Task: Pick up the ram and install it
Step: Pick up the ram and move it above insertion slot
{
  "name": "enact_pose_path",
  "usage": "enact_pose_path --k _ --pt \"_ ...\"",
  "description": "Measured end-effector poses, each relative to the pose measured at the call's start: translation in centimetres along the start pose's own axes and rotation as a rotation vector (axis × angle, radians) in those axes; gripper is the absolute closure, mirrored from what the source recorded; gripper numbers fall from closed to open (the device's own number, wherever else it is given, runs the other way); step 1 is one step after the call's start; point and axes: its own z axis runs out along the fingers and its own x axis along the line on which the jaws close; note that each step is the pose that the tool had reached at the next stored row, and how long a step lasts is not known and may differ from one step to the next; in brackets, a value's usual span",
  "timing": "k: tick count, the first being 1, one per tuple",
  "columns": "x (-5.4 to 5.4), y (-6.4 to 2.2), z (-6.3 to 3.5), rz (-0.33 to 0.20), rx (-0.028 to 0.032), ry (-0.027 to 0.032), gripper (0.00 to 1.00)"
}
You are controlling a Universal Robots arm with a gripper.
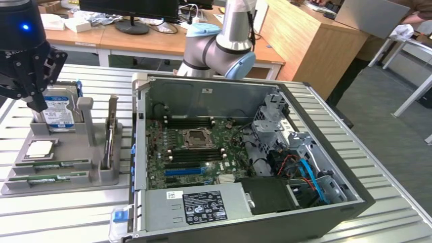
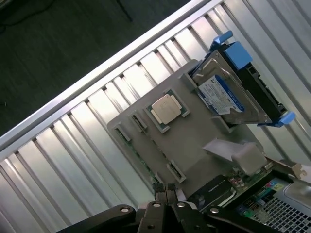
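Claw (image 1: 35,105) shut, holding nothing, above the tray's far end; ram (image 1: 50,165) at the near edge.
Ram stands on edge in the tray (image 1: 71,148), long axis along that near edge, across from the drive (image 1: 59,114) beside the claw. A second stick sits alongside; which is meant is unclear. The claw's top is cut off.

A ribbed, silvery metal desk (image 1: 60,215) carries two things. A grey parts holder (image 1: 71,148) sits toward the exterior view's left. An open computer case (image 1: 202,98) lies just beside it, taking the middle and the exterior view's right.
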Motion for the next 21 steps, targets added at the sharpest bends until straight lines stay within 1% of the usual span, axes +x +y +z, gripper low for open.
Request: enact_pose_path --k 11,21 --pt "0.00 0.00 0.05 -0.162 -0.0035 0.0074 0.90" --pt "0.01 -0.01 0.15 -0.334 -0.0074 0.0151 0.90"
